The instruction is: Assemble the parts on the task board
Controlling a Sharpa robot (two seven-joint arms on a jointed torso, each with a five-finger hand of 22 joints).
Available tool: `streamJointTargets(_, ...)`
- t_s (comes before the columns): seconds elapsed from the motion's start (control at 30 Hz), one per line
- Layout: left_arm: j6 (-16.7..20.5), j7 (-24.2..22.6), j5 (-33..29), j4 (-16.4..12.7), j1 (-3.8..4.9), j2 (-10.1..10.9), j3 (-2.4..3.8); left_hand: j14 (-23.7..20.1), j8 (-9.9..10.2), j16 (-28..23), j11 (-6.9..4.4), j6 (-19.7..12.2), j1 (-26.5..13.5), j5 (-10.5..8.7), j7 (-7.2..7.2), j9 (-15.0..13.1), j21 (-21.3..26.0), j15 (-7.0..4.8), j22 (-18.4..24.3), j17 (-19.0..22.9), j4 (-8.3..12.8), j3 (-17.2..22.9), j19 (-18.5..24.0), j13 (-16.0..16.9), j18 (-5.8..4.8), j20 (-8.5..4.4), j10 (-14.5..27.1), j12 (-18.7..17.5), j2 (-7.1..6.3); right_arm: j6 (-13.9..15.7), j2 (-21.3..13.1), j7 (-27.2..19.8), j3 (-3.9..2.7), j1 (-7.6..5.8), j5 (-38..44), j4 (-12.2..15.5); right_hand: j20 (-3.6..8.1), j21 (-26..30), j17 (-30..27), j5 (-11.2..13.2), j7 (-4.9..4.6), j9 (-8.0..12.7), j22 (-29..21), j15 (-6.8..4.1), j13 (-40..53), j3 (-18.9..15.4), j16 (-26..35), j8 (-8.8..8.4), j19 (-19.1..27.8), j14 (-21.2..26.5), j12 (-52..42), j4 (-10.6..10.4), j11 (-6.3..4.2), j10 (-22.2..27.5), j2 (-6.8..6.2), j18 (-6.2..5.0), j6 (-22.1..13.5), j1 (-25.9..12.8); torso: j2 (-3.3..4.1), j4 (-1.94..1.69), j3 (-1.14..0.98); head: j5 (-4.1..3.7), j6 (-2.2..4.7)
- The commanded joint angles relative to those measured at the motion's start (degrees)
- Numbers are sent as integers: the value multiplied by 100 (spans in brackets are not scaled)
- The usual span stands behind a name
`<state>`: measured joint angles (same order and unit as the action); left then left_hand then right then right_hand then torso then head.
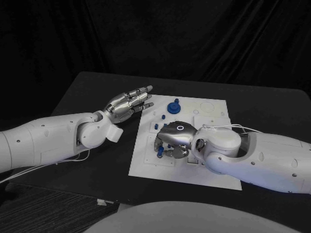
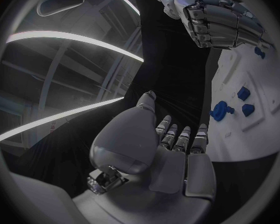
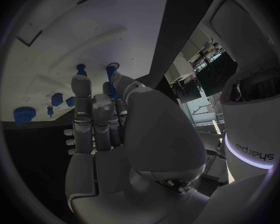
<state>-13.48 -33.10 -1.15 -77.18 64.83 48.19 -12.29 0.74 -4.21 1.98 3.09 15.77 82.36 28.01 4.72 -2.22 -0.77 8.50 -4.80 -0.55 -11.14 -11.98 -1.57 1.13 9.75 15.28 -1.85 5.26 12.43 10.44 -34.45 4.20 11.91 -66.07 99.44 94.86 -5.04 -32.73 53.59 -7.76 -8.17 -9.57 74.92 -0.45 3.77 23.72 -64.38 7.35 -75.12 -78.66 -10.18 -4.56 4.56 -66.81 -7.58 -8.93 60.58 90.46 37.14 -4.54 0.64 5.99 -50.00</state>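
The white task board (image 1: 198, 172) lies mid-table. My right hand (image 1: 173, 138) hovers over its near-left part with fingers curled down; a thin blue peg (image 1: 159, 151) stands upright between thumb and fingers, seemingly pinched. In the right wrist view that peg (image 3: 111, 72) rises between the thumb and a fingertip, with a second peg (image 3: 81, 69) standing in the board (image 3: 65, 35) beside it. A round blue part (image 1: 174, 108) sits at the board's far side with small blue pieces (image 1: 161, 116) near it. My left hand (image 1: 129, 103) hangs left of the board's far-left corner, fingers stretched, holding nothing.
The black table (image 1: 99, 160) extends to the left of the board under my left arm. In the left wrist view, my left hand (image 2: 165, 154) faces the board (image 2: 239, 134), its blue parts (image 2: 221, 110) and the right hand (image 2: 221, 17).
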Motion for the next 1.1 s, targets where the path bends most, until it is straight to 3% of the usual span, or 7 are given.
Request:
streamJointTargets(0.03,-38,-106,-31,-4,-9,-9,6,-4,-20,21,26,-1,3,21,18,-5,-23,3,1,-6,21,-3,-8,7,56,-4,11,30,47,-180,-23,134,-2,23,49,3,0,33,-7,-26,4,7,342,3,9,14,35,-38,48,41,13,32,-17,-56,-50,12,-56,-3,0,5,-6,-6,0)
streamJointTargets(0.9,-64,-85,-31,31,-19,-24,6,-6,-24,20,24,2,0,20,22,-5,-23,0,-4,-5,22,-4,-10,7,56,-8,13,31,46,-146,-7,64,-2,145,49,-41,-5,34,-32,-40,-1,6,339,6,21,24,57,-55,78,68,11,61,-17,-94,-67,8,-61,-15,-3,4,-8,-18,0)
streamJointTargets(1.0,-68,-81,-31,38,-21,-28,6,-6,-24,20,24,2,0,20,22,-5,-23,0,-4,-5,22,-4,-10,7,56,-8,13,31,46,-153,-2,91,-2,149,49,-48,-31,124,-53,-27,-43,38,313,43,15,-6,75,-153,148,104,70,35,25,7,-125,1,-205,-132,-2,4,-8,-25,0)
streamJointTargets(1.03,-71,-79,-31,40,-21,-30,6,-5,-27,23,24,2,-3,19,24,-5,-24,-2,-8,-6,22,-6,-12,7,57,-11,16,31,47,-149,-1,96,-2,150,49,-51,-56,215,-87,-20,-87,81,289,83,10,-39,100,-258,203,143,116,6,66,125,-182,-4,-387,-221,-2,4,-8,-25,0)
streamJointTargets(1.1,-74,-77,-31,43,-22,-32,6,-5,-27,23,24,2,-3,19,24,-5,-24,-2,-8,-6,22,-6,-12,7,57,-11,16,31,47,-139,0,96,-2,150,49,-55,-81,283,-105,-20,-69,118,271,102,16,-64,110,-342,255,179,140,-21,78,235,-213,-14,-552,-300,-1,4,-7,-20,0)
